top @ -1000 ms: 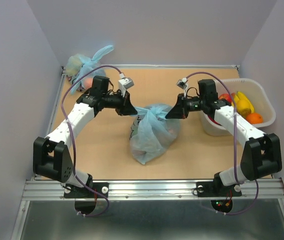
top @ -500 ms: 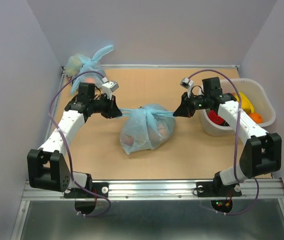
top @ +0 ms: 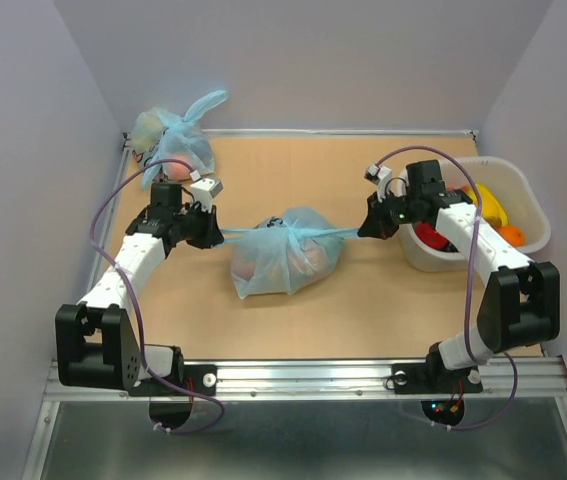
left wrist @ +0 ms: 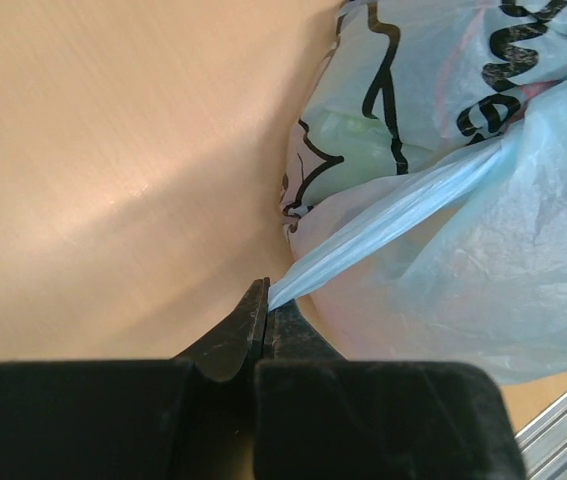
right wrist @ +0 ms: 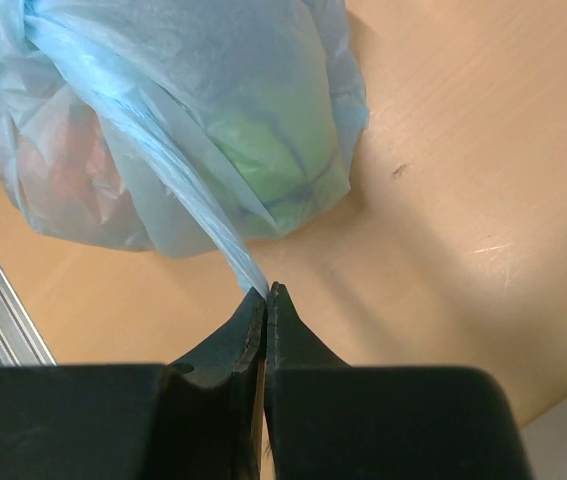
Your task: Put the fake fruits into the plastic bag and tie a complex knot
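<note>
Black left gripper [left wrist: 266,302] is pinched tight on one light-blue handle end [left wrist: 383,225], right gripper [right wrist: 266,296] pinching the other. Both run taut to the knot [top: 285,229] atop the plastic bag [top: 283,268], lying mid-table [top: 373,310].

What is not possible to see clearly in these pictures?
Fruits inside the plastic bag: in every view the translucent film blurs them; number unclear.
Knot: too small in top view; cropped at the right wrist view's top edge.
Loose fruits in tub: top view, right arm partly covers them.

Translucent light-blue plastic bag [top: 285,265] with black-and-pink print; green and reddish fruits [right wrist: 263,150]; tan table [top: 383,300].
</note>
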### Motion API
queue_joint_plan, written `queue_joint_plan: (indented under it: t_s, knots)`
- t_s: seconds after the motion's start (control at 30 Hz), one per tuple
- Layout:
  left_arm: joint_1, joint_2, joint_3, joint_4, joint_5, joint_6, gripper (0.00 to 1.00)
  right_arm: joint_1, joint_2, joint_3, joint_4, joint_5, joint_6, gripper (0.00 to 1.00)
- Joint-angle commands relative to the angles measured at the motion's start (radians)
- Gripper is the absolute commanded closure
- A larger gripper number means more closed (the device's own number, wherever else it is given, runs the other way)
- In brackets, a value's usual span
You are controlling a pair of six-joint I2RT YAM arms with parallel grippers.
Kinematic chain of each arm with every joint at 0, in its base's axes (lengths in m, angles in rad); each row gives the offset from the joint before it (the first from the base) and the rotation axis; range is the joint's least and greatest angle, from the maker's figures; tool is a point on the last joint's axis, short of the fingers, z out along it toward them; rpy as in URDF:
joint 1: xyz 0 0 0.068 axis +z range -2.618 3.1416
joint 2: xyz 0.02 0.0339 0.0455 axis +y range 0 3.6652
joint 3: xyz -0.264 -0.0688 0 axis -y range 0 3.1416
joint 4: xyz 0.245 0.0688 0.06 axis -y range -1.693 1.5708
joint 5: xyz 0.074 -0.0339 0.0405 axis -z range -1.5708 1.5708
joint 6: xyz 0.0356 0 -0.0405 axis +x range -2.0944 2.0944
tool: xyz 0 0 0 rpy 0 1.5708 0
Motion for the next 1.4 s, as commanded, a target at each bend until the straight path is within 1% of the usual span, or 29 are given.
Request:
queue_joint_plan:
  t_s: [0.0, 0.13, 0.27, 0.43, 0.57, 0.67, 0.77, 0.9, 1.0, 1.07, 1.17, 1.27, 1.3, 1.37]
  knots:
    - [0.144, -0.014, -0.01, 0.01, -0.437, 0.05, 1.0, -0.138, -0.004, -0.051, -0.043, 0.42, -0.096, 0.99]
    - [0.153, -0.002, -0.013, 0.018, -0.466, 0.068, 1.0, -0.146, -0.004, -0.077, -0.033, 0.444, -0.108, 1.0]
    - [0.188, 0.018, -0.01, 0.007, -0.428, 0.087, 1.0, -0.149, -0.006, -0.098, -0.029, 0.449, -0.112, 0.99]
    - [0.199, 0.021, -0.01, -0.003, -0.42, 0.108, 1.0, -0.15, -0.004, -0.12, -0.024, 0.437, -0.115, 1.0]
    - [0.199, 0.03, -0.018, -0.007, -0.416, 0.14, 1.0, -0.15, -0.003, -0.138, -0.021, 0.383, -0.118, 1.0]
    - [0.198, 0.027, -0.01, -0.025, -0.346, 0.153, 1.0, -0.15, -0.007, -0.114, -0.023, 0.288, -0.092, 0.99]
    - [0.179, 0.018, 0.005, -0.037, -0.324, 0.16, 1.0, -0.15, -0.01, -0.068, -0.023, 0.182, -0.057, 1.0]
    - [0.15, -0.005, 0.042, -0.039, -0.287, 0.16, 1.0, -0.147, 0.01, 0.015, -0.023, 0.133, -0.003, 1.0]
    - [0.13, -0.013, 0.085, -0.017, -0.31, 0.147, 1.0, -0.146, 0.025, 0.082, -0.02, 0.163, -0.001, 1.0]
    - [0.13, -0.001, 0.099, -0.017, -0.347, 0.144, 1.0, -0.146, 0.042, 0.113, -0.023, 0.241, -0.013, 0.99]
    - [0.138, 0.007, 0.107, -0.019, -0.368, 0.154, 1.0, -0.147, 0.037, 0.113, -0.021, 0.291, -0.042, 1.0]
    - [0.164, -0.031, 0.128, -0.014, -0.326, 0.157, 1.0, -0.15, 0.017, 0.128, -0.016, 0.321, -0.046, 1.0]
    - [0.167, -0.045, 0.14, -0.014, -0.29, 0.165, 1.0, -0.173, 0.011, 0.141, -0.009, 0.32, -0.041, 1.0]
    - [0.168, -0.079, 0.151, -0.014, -0.267, 0.173, 1.0, -0.196, -0.006, 0.15, -0.003, 0.317, -0.035, 1.0]
